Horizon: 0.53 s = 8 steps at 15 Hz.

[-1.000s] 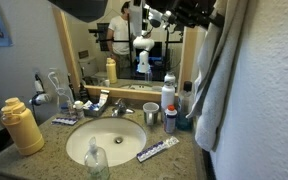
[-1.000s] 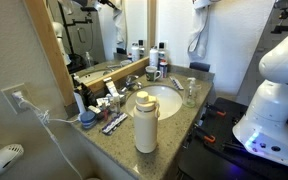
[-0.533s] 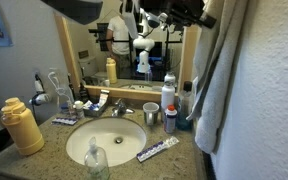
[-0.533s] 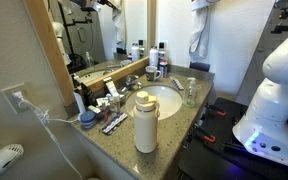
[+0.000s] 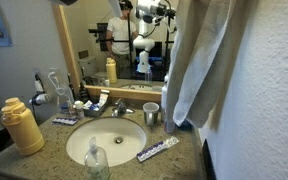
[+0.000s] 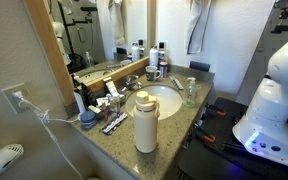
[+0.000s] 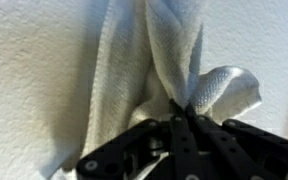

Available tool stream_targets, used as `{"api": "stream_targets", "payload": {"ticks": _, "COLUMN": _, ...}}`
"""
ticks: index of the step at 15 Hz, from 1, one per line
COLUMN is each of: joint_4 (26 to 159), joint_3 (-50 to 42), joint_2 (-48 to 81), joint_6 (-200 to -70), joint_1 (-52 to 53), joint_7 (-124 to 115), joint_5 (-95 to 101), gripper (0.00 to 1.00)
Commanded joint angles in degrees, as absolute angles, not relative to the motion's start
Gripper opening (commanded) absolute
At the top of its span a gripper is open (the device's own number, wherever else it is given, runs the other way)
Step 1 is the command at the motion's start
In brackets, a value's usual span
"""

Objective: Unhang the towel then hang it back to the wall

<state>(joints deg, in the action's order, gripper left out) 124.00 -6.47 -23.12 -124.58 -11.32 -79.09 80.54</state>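
The pale grey-white towel [image 5: 199, 60] hangs in long folds in front of the rough white wall [image 5: 269, 90], its lower end over the counter's back corner. It also shows in an exterior view [image 6: 197, 25], dangling from the top edge of the picture. In the wrist view my gripper [image 7: 179, 108] is shut on a bunched fold of the towel [image 7: 144, 50], with the wall [image 7: 34, 60] right behind it. The gripper itself is above the picture in both exterior views.
A granite counter [image 5: 184, 155] holds a white sink [image 5: 104, 140], a yellow bottle [image 5: 22, 125], a cup [image 5: 150, 113], a soap dispenser [image 5: 96, 160] and a tube [image 5: 157, 150]. A wood-framed mirror [image 5: 64, 60] stands behind. The robot's white base [image 6: 274, 100] stands beside the counter.
The arm has risen out of the top of the exterior view. The towel has swung away from the wall towards the mirror and now hangs higher, covering the bottles at the counter's back corner.
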Motion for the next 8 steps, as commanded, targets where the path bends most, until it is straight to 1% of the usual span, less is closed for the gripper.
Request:
{"api": "stream_targets", "payload": {"ticks": 1, "joint_4": 120.71, "joint_3": -5.3, "joint_2": -24.61, "joint_6": -124.39, "joint_1": -8.55, "joint_7": -80.5, "joint_5": 83.19, "gripper": 0.01}}
{"api": "stream_targets", "payload": {"ticks": 5, "joint_4": 116.65, "joint_3": -5.4, "joint_2": -24.74, "joint_6": -129.5, "joint_1": -4.69, "joint_7": -79.01, "joint_5": 81.88, "gripper": 0.01}}
{"api": "stream_targets", "payload": {"ticks": 8, "joint_4": 113.26, "joint_3": -6.23, "joint_2": -23.62, "joint_6": -137.15, "joint_1": -2.47, "joint_7": -78.6, "joint_5": 80.39, "gripper": 0.01}}
